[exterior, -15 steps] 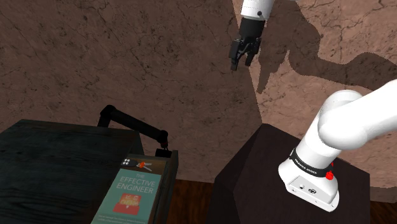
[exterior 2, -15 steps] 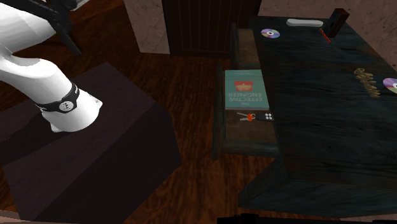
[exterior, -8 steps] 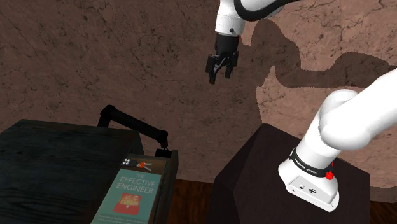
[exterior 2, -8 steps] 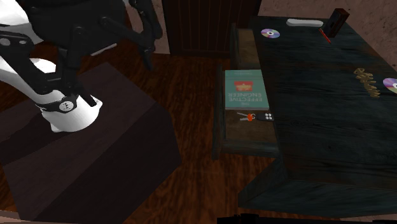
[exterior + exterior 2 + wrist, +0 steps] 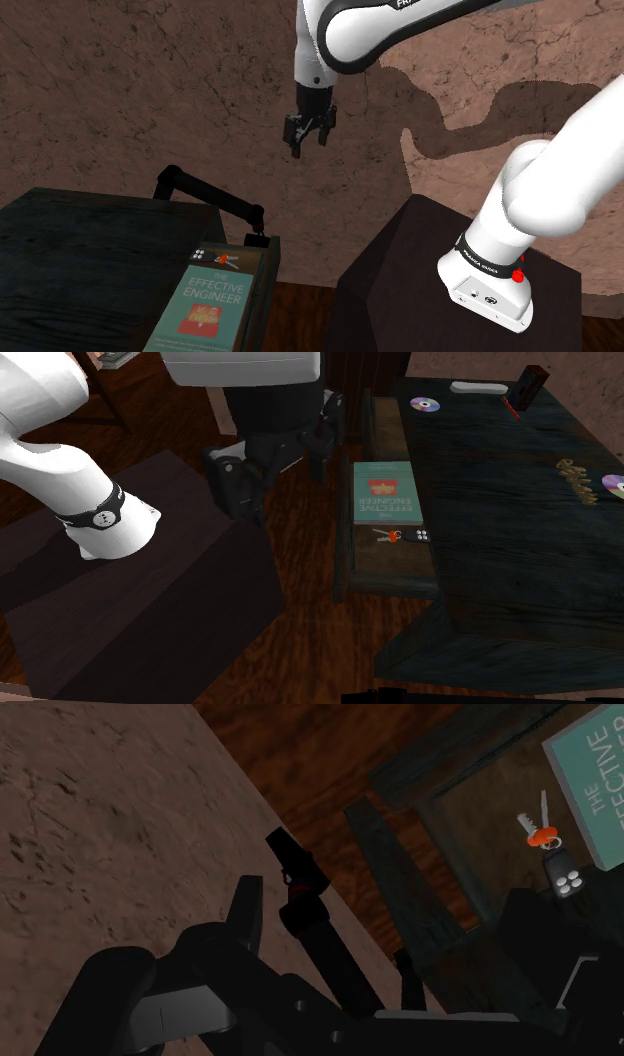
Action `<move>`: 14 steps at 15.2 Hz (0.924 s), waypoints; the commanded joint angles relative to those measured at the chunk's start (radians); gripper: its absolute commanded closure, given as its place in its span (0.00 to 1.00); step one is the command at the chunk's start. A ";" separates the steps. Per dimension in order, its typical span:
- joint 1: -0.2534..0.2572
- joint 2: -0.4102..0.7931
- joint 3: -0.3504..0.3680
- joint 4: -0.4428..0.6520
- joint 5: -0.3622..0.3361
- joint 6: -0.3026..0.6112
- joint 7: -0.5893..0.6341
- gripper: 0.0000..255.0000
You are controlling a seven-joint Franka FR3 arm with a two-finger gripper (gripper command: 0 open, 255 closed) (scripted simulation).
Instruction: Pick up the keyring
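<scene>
Gripper (image 5: 308, 146): I am holding it in open air in front of the brown mottled wall, pointing downward. Its two black fingers are standing spread apart and are clasping nothing. In the wrist view the gripper (image 5: 388, 894) is showing the same gap, with nothing lodged between the fingers.

Keyring (image 5: 392, 535): it is lying flat in the open drawer (image 5: 390, 570) that is projecting from the side of the dark table (image 5: 520, 562). It is carrying silver keys, an orange tag and a black fob with pale buttons. In the second exterior view it is sitting at six o'clock from the teal book (image 5: 386, 492), just beside the book's short edge. I cannot tell whether the two are touching. In the wrist view the keyring (image 5: 548, 844) is lying on the drawer bottom next to the book (image 5: 597, 789), out ahead of my fingers.

Relation: in the shoulder view the keyring (image 5: 222, 260) is sitting at about seven o'clock from the gripper and well apart from it. The book (image 5: 205, 305) is lying at six o'clock from the keyring there.

Surroundings: two discs (image 5: 424, 405) are resting on the table, one at one o'clock from the book and one at three o'clock. My white arm is rising from the dark stand (image 5: 420, 285), which is sitting on a wooden floor (image 5: 310, 632).
</scene>
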 commanded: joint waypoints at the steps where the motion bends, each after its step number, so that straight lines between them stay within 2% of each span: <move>1: 0.006 0.078 0.023 0.036 -0.015 0.041 0.028 0.00; 8: 0.049 0.330 0.089 0.187 -0.102 0.126 0.155 0.00; 14: 0.116 0.556 0.105 0.364 -0.202 0.153 0.260 0.00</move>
